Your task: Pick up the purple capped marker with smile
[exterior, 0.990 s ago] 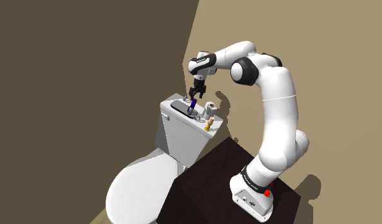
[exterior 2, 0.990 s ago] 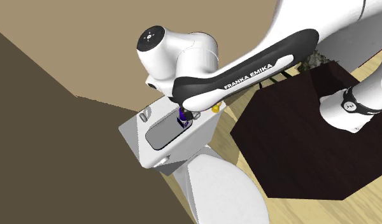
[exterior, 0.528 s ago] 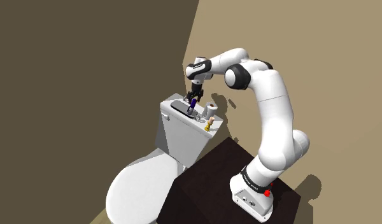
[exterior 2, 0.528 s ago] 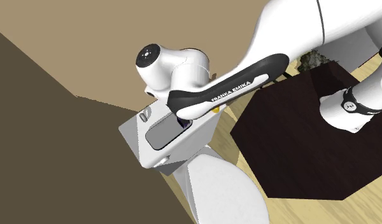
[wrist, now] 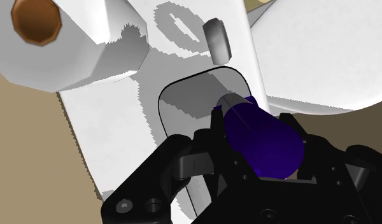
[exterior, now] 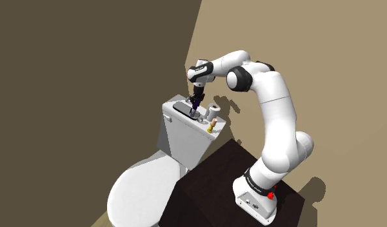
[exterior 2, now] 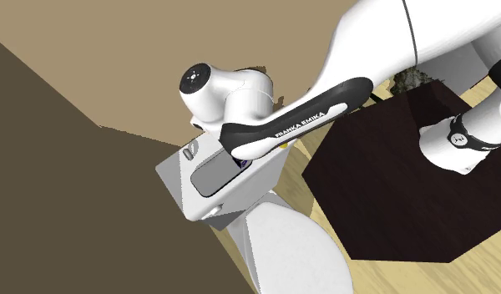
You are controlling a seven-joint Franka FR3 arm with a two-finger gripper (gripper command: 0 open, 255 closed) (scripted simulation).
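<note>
Purple-capped marker (wrist: 261, 137) clasped in gripper (exterior: 195, 101), arm (exterior: 277, 106) arched over toilet tank (exterior: 183, 132), gripper pointing down

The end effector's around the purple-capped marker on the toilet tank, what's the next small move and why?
Probably a short straight lift: the end effector looks shut on the purple-capped marker, and its lower end sits close to the grey plate on the tank lid.
</note>
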